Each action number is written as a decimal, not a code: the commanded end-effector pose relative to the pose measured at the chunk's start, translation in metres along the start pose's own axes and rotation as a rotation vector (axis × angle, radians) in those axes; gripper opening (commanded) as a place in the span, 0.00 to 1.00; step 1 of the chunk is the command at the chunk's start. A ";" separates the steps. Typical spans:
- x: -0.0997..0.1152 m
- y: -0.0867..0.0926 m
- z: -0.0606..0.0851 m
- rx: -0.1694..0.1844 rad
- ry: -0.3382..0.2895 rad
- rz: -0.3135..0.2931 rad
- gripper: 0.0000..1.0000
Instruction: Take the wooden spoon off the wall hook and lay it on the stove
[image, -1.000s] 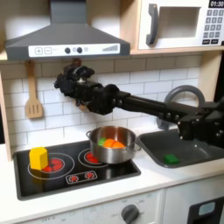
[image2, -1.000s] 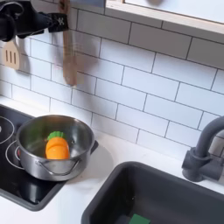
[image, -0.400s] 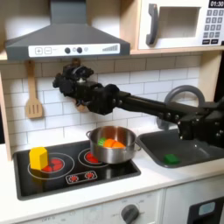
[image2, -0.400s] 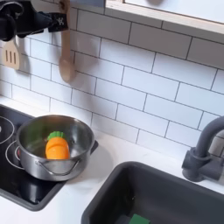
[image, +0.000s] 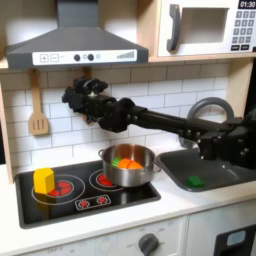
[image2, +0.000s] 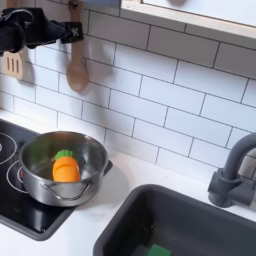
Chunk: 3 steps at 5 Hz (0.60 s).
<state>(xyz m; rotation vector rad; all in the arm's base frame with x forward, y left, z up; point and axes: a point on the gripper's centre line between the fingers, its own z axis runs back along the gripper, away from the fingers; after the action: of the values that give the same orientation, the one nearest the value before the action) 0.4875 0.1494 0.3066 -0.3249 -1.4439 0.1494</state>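
The wooden spoon (image2: 76, 72) hangs bowl-down against the white tile wall in the second exterior view. My gripper (image2: 71, 29) is at the upper part of its handle, one dark finger crossing in front of it. Whether the fingers clamp the handle is unclear. In the first exterior view the gripper (image: 72, 96) is up at the wall under the range hood, covering the spoon. The black stove (image: 85, 198) with red burner rings lies below, also seen at the second exterior view's left as the stove (image2: 8, 160).
A slotted wooden spatula (image: 38, 108) hangs left of the gripper. A steel pot (image: 128, 165) holding a toy carrot (image2: 65, 167) stands on the right burner, a yellow block (image: 44, 180) on the left one. Sink (image: 200, 172) and faucet (image2: 235, 172) lie to the right.
The gripper has shifted slightly right along the wall, closer onto the spoon's handle. The spoon still hangs in the same place.
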 end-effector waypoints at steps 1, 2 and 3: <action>-0.002 0.000 -0.001 -0.002 -0.004 -0.026 0.00; 0.000 -0.004 -0.003 -0.016 -0.005 -0.034 0.00; 0.001 -0.006 -0.001 -0.026 -0.006 -0.036 0.00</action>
<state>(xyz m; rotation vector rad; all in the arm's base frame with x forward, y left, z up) 0.4886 0.1422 0.3086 -0.3214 -1.4567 0.0992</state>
